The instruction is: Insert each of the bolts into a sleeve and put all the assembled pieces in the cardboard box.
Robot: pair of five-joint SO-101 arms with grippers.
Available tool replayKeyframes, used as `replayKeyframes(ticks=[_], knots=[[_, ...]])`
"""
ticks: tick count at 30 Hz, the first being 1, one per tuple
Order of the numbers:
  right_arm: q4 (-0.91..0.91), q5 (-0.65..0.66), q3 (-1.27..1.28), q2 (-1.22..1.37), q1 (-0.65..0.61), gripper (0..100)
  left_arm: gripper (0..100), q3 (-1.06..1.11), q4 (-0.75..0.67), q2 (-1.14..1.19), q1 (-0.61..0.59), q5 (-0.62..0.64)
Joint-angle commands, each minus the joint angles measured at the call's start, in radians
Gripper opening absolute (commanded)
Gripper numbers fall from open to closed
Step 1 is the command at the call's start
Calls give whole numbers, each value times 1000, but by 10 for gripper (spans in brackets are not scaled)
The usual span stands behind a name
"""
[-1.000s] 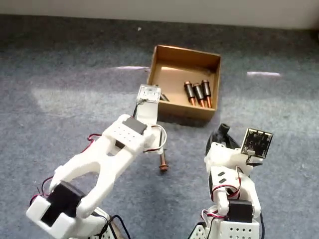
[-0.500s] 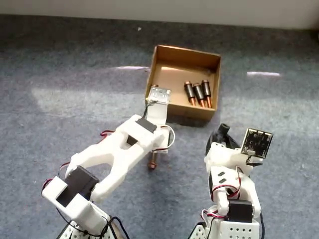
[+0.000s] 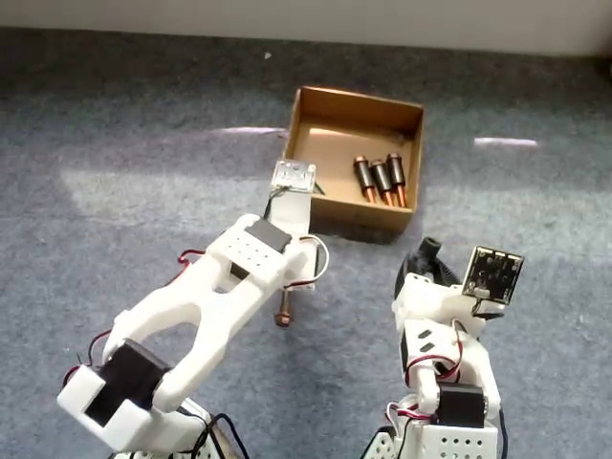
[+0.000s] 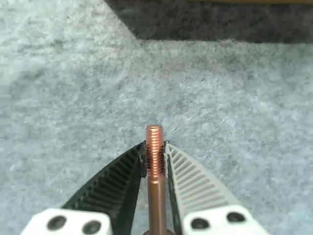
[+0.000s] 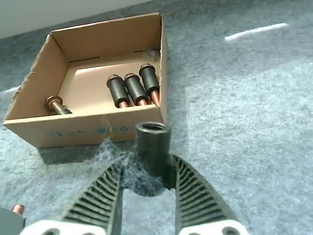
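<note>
- Bolt (image 4: 154, 161), copper-coloured, is clamped between the jaws of the left gripper (image 4: 154, 146), with its threaded end poking past the fingertips. In the high view it hangs over the carpet (image 3: 143, 124), just outside the near wall of the cardboard box (image 3: 356, 98).
- The sleeve (image 5: 152, 139), dark and tubular, stands open end up, pinched in the right gripper (image 5: 148, 166), also just outside the box's near wall.
- Three assembled pieces (image 5: 132, 89) lie side by side on the box floor. A fourth piece (image 5: 56, 104) rests in a near corner of the box, apart from them.
- Handling, as a judgement: both parts look like rigid metal, small but fairly dense, and neither will give under the jaws. The bolt's smooth shank could slip or swivel, so a grip low on the shank suits it, leaving the threads free to enter the bore. The sleeve is round and may roll, so it is best held across its middle.
- Faint bluish print on the box's outer near wall is too small to read. Nothing else carries legible writing.
</note>
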Motion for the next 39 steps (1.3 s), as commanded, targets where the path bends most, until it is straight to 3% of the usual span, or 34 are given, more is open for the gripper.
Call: replayKeyframes(ticks=[1,8,17,22,29,36,39], knots=[[-12,-3,-16,-18,12,6,5,-19,68,-77,-58,198],[-12,-3,-15,-18,10,6,7,-30,63,-82,-222,717],[-12,-3,-15,-18,10,6,7,-79,54,-81,-492,1033],[-12,-3,-13,-18,10,6,7,-81,40,-79,-607,1059],[-12,-3,-13,-18,10,6,14,-82,41,-82,-622,1057],[-12,-3,-12,-18,10,6,246,-82,46,-82,-607,1054],[-12,-3,-12,-18,10,6,270,-82,48,-82,-601,1054]])
